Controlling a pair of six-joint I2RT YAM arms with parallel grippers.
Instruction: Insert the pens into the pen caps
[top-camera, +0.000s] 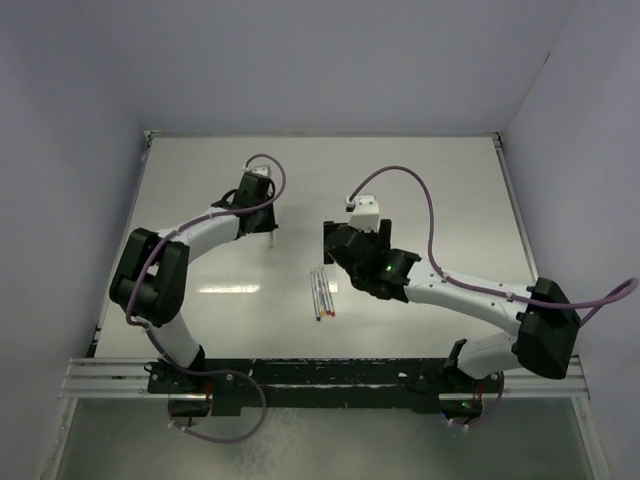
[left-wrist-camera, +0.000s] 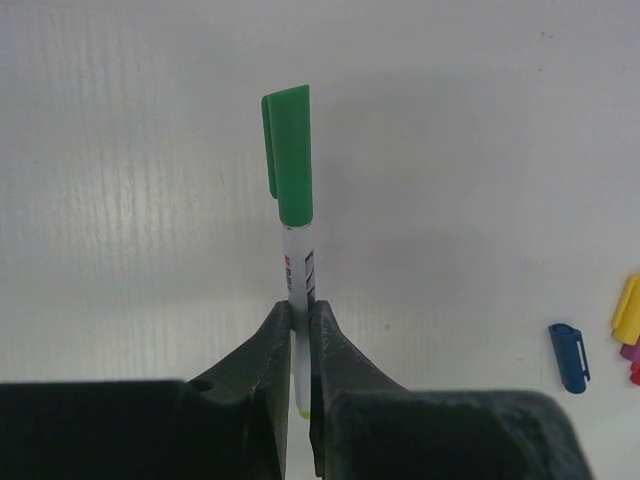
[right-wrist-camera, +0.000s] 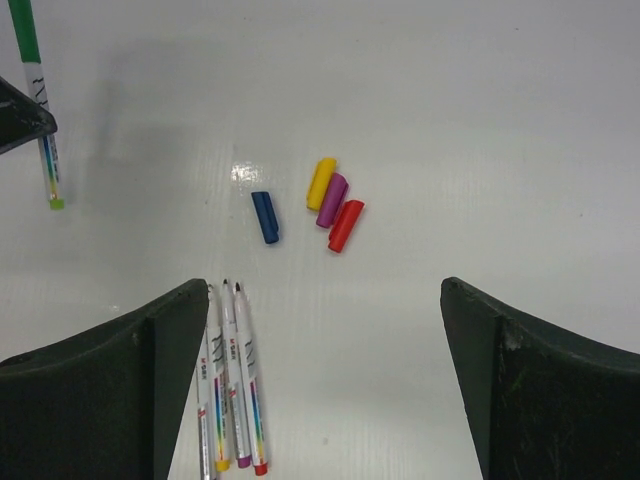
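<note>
Left gripper (left-wrist-camera: 300, 330) clamps the green-capped whitish marker pen (left-wrist-camera: 298, 265). Right gripper (right-wrist-camera: 322, 290) stands wide apart; stubby blue plastic cap (right-wrist-camera: 265, 217) lies upper-centre ahead, long axis near-vertical, nearest this gripper.

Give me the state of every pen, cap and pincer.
Green pen: capped, held by left pincer.
Other pens: uncapped, lying side by side.
Blue cap: loose, lying alone.
Yellow cap, purple cap, red cap: loose, side by side.
Left pincer: shut on green pen.
Right pincer: open, empty.
</note>
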